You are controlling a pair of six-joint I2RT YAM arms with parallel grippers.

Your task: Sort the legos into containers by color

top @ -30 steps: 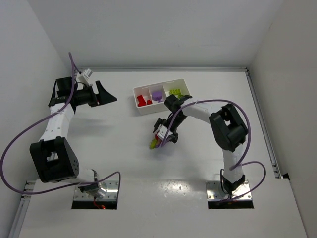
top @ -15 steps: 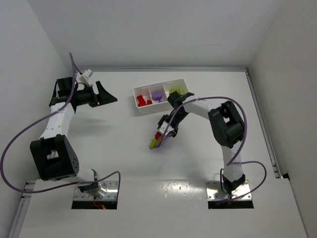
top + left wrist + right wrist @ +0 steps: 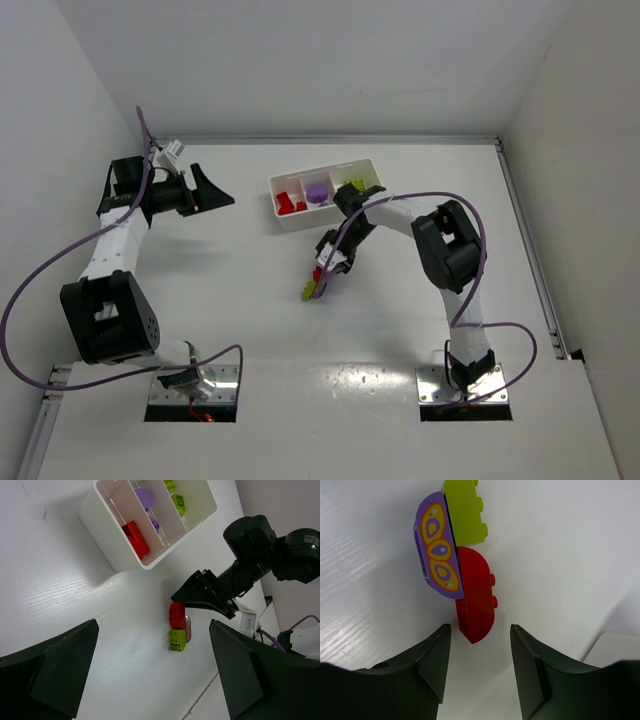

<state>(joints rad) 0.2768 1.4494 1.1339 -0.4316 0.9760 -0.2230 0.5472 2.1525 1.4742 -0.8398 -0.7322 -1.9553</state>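
Three loose legos lie together on the table: a red brick [image 3: 476, 605], a purple piece with a yellow pattern [image 3: 437, 545] and a lime green brick [image 3: 464, 512]. In the top view this cluster [image 3: 314, 285] sits in front of the white tray [image 3: 310, 221]. My right gripper [image 3: 479, 665] is open and empty, its jaws either side of the near tip of the red brick, not touching it. My left gripper [image 3: 214, 190] is open and empty, held high at the far left. The tray holds red [image 3: 135, 535], purple [image 3: 145, 497] and green [image 3: 177, 502] bricks in separate compartments.
The right arm [image 3: 450, 250] arches over the table right of the tray. White walls close in the table on the left, back and right. The left wrist view also shows the cluster [image 3: 177, 627] and the right gripper [image 3: 205, 592] behind it.
My right gripper has shifted a little toward the tray end of the cluster, and its arm has swung slightly left. The bricks and the left arm have not moved.
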